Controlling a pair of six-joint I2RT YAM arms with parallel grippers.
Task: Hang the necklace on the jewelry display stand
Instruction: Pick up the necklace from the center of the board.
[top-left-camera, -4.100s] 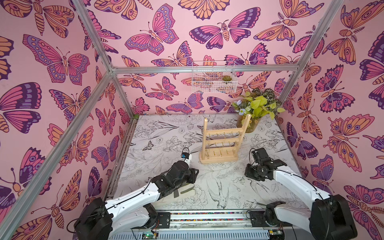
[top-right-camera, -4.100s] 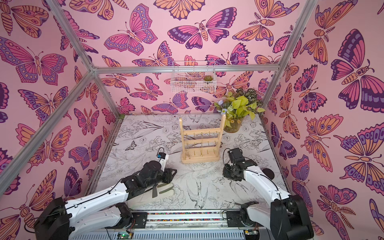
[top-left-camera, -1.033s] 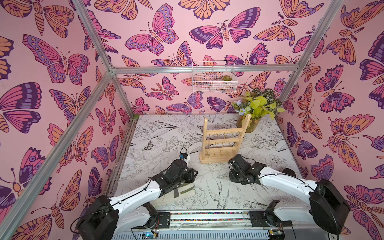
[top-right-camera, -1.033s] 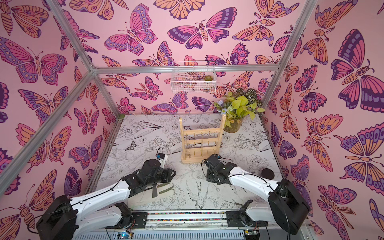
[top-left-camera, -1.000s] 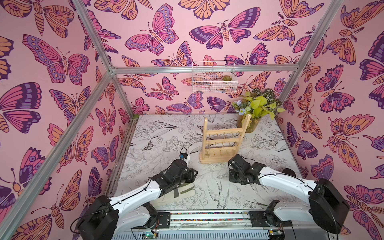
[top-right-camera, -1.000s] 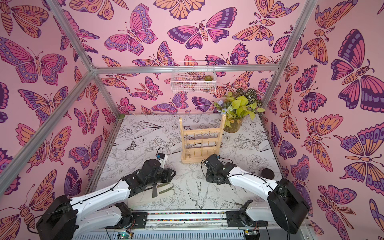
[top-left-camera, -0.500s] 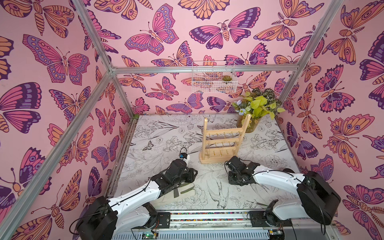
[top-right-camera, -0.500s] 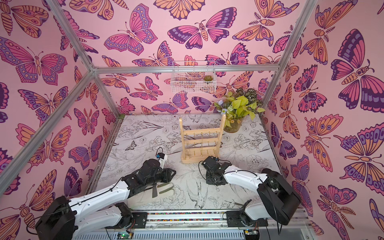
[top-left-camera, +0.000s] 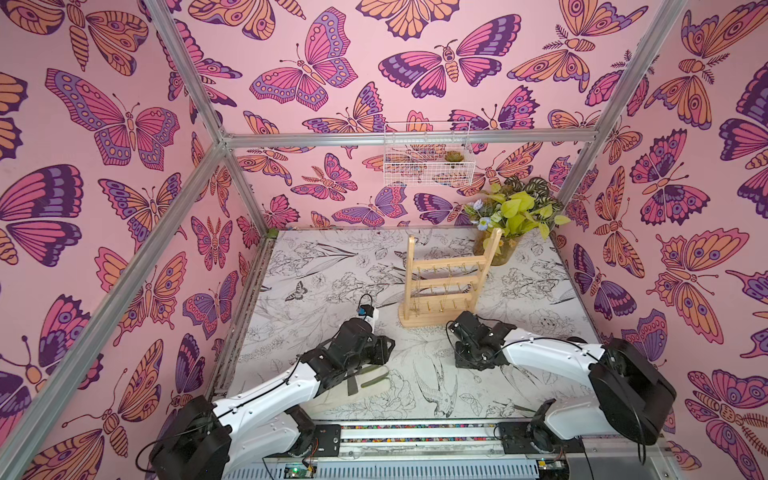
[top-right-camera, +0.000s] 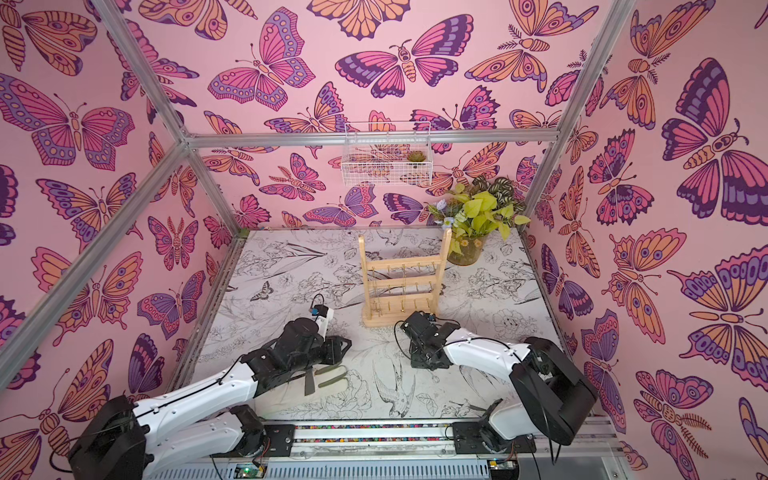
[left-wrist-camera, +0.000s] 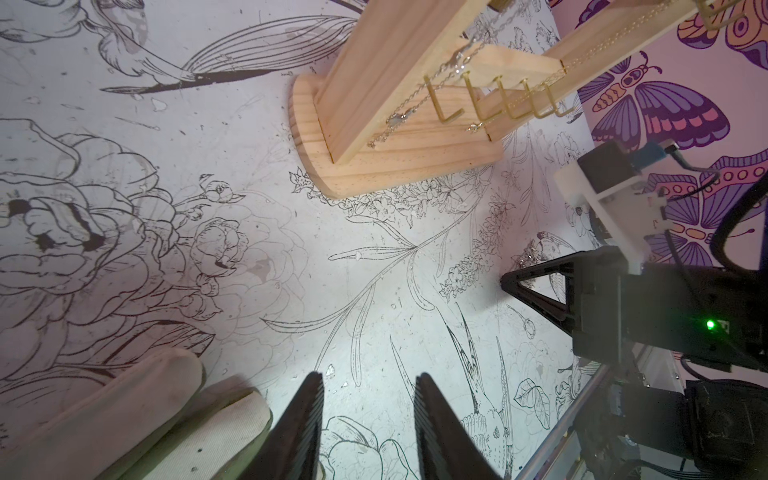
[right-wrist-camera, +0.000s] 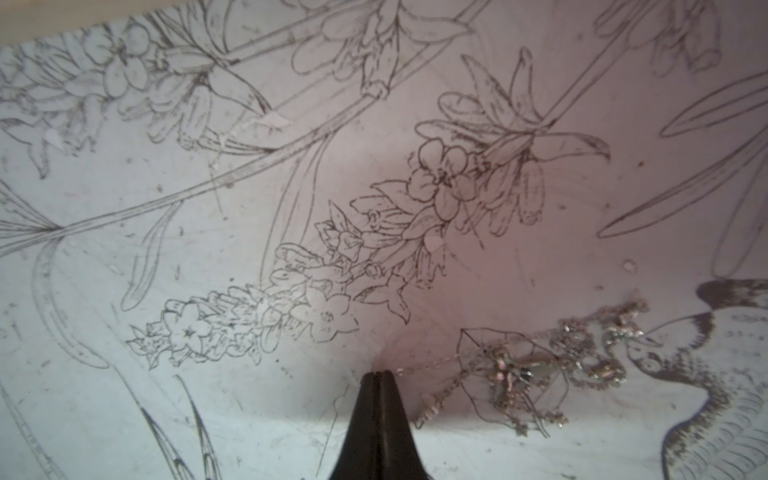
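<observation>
The jewelry display stand (top-left-camera: 444, 282) (top-right-camera: 401, 282) of light wood stands mid-table, with fine chains on its gold hooks; its base (left-wrist-camera: 395, 158) shows in the left wrist view. The necklace (right-wrist-camera: 540, 365) lies as a small silvery heap on the printed table. One thin strand runs from the heap into the tips of my right gripper (right-wrist-camera: 378, 374), which is shut on it. That gripper (top-left-camera: 463, 363) (top-right-camera: 419, 363) (left-wrist-camera: 505, 282) points down just in front of the stand's base. My left gripper (left-wrist-camera: 370, 378) (top-left-camera: 384, 351) hovers open to the left, with nothing between its fingers.
Two olive-beige padded pieces (top-left-camera: 374, 377) (left-wrist-camera: 124, 415) lie beside the left gripper. A potted plant (top-left-camera: 507, 220) stands at the back right behind the stand. A white wire basket (top-left-camera: 428, 158) hangs on the back wall. Pink butterfly walls close in three sides.
My right gripper has slid a little left in front of the stand's base and its jaws have closed on the necklace's strand. The left arm has stayed put.
</observation>
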